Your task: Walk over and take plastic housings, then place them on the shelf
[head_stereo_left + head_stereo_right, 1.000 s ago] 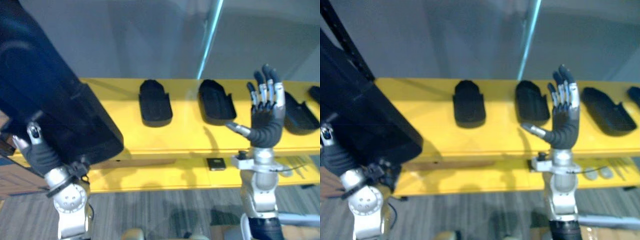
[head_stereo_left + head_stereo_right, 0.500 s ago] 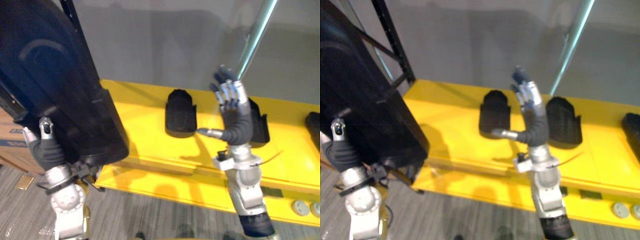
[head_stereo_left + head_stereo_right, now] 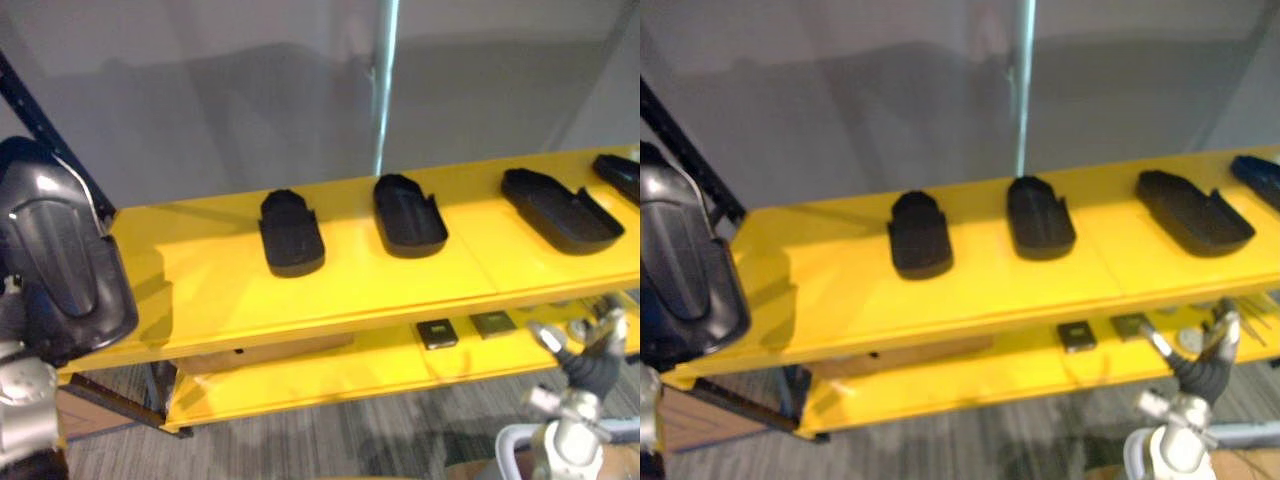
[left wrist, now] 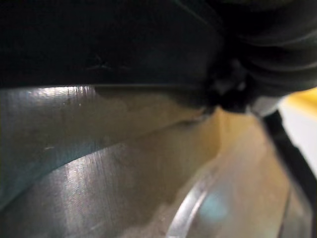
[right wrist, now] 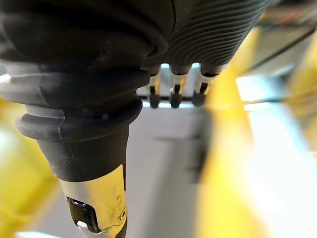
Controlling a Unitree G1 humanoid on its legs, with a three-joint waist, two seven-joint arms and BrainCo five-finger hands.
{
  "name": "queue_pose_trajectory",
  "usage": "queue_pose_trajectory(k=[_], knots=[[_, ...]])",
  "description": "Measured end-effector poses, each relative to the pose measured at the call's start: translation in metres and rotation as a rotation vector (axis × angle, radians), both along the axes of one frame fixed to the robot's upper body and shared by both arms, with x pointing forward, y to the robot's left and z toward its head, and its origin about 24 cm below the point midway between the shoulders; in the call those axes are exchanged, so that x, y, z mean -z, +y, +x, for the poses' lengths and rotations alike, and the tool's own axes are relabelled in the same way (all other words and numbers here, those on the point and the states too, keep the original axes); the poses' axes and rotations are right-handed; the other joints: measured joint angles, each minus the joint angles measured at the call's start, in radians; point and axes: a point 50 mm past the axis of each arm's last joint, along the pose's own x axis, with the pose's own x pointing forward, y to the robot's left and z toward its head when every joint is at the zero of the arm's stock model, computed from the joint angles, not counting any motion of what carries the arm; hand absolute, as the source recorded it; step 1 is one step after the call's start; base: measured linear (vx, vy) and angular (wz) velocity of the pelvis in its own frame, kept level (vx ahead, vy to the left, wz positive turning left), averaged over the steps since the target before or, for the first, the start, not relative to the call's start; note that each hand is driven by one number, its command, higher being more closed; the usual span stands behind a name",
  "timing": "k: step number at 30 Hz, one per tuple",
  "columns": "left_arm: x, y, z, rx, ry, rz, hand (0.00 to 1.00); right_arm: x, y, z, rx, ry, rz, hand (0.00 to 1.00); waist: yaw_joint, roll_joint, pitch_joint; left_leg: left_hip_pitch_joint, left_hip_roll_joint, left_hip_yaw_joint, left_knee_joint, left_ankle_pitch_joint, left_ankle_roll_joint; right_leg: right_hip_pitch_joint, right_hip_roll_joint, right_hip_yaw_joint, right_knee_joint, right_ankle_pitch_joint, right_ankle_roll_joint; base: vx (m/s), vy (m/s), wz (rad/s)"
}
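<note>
A glossy black plastic housing is held nearly upright in front of the left end of the yellow shelf, long axis vertical, rounded end up. The left hand is behind it, holding it. Four more black housings lie in a row on the shelf, long axes front to back. The right hand hangs low, fingers spread, empty.

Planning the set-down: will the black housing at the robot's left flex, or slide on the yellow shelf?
Probably stiff: the black housing shows crisp moulded curves, no sag. Its glossy face and the smooth yellow shelf suggest it could slide if nudged.
</note>
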Motion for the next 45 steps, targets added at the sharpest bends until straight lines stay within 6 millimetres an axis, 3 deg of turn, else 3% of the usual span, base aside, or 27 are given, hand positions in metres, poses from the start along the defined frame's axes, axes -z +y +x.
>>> queue_pose_trajectory(k=[6, 10, 12, 15, 21, 26, 28, 31, 38, 39, 45], knots=[[-0.010, -0.012, 0.035, 0.129, 0.157, -0.043, 1.00, 0.061, 0.009, -0.038, -0.018, 0.337, 0.081, 0.00, -0.017, 0.011, 0.007, 0.004, -0.006, 0.026, 0.006, 0.004, -0.006, -0.008, 0.000, 0.012, 0.001, 0.000, 0.000, 0.05, 0.014, -0.06], [-0.016, -0.007, 0.040, 0.116, 0.256, -0.033, 1.00, 0.074, 0.011, -0.048, -0.032, 0.426, 0.120, 0.00, -0.030, 0.033, 0.030, 0.000, -0.002, 0.045, 0.006, 0.007, -0.012, -0.038, -0.001, 0.031, 0.021, -0.002, -0.003, -0.01, 0.011, -0.14], [-0.028, -0.008, 0.048, 0.123, 0.252, -0.036, 1.00, 0.080, 0.012, -0.053, -0.026, 0.464, 0.133, 0.00, -0.039, 0.039, 0.065, -0.003, 0.000, 0.045, 0.006, 0.012, -0.018, -0.050, -0.002, 0.030, 0.038, -0.004, -0.005, -0.06, -0.001, 0.01], [-0.036, -0.002, 0.046, 0.099, 0.257, -0.035, 1.00, 0.082, 0.015, -0.054, -0.036, 0.484, 0.142, 0.00, -0.061, 0.037, 0.090, -0.007, 0.003, 0.047, 0.005, 0.014, -0.021, -0.062, -0.001, 0.032, 0.051, -0.006, -0.007, -0.06, 0.004, -0.02], [-0.020, 0.001, 0.042, 0.057, 0.353, -0.045, 1.00, 0.089, 0.014, -0.060, -0.023, 0.531, 0.157, 0.00, -0.080, 0.032, 0.148, -0.032, 0.002, 0.073, 0.011, 0.015, -0.018, -0.108, -0.001, 0.060, 0.073, -0.006, -0.005, -0.03, 0.015, -0.09], [-0.017, -0.002, 0.045, 0.038, 0.358, -0.052, 1.00, 0.086, 0.008, -0.055, -0.030, 0.518, 0.161, 0.00, -0.095, 0.006, 0.238, -0.108, 0.025, 0.076, 0.152, -0.040, 0.002, -0.143, 0.000, 0.082, 0.104, -0.004, -0.006, -0.01, 0.003, -0.05], [-0.013, -0.004, 0.047, 0.022, 0.329, -0.079, 1.00, 0.084, 0.005, -0.053, -0.033, 0.513, 0.146, 0.00, -0.099, 0.007, 0.249, -0.146, 0.035, 0.076, 0.214, -0.070, 0.006, -0.158, 0.002, 0.086, 0.109, -0.004, -0.006, -0.01, 0.010, -0.07], [-0.027, -0.007, 0.055, -0.004, 0.249, -0.070, 1.00, 0.080, 0.005, -0.041, -0.048, 0.479, 0.140, 0.00, -0.099, 0.008, 0.317, -0.180, 0.066, 0.077, 0.314, -0.122, 0.009, -0.161, 0.013, 0.093, 0.130, -0.006, -0.008, -0.05, 0.008, -0.07], [-0.059, -0.015, 0.070, -0.024, 0.124, -0.037, 1.00, 0.077, 0.007, -0.028, -0.039, 0.430, 0.166, 0.00, -0.090, -0.006, 0.391, -0.274, 0.093, 0.074, 0.425, -0.170, 0.029, -0.224, 0.016, 0.108, 0.170, -0.004, -0.003, -0.08, 0.033, -0.02], [-0.060, -0.015, 0.071, -0.036, 0.123, -0.038, 0.00, 0.077, 0.007, -0.027, -0.039, 0.427, 0.168, 0.00, -0.092, -0.011, 0.395, -0.290, 0.095, 0.071, 0.440, -0.176, 0.033, -0.231, 0.016, 0.107, 0.172, -0.003, -0.003, -0.04, 0.058, 0.01], [-0.073, -0.016, 0.074, -0.092, 0.070, -0.034, 0.00, 0.077, 0.009, -0.026, -0.016, 0.411, 0.179, 0.00, -0.081, -0.021, 0.426, -0.319, 0.102, 0.055, 0.481, -0.191, 0.034, -0.243, 0.018, 0.106, 0.186, -0.005, -0.005, 0.01, 0.025, 0.07]])
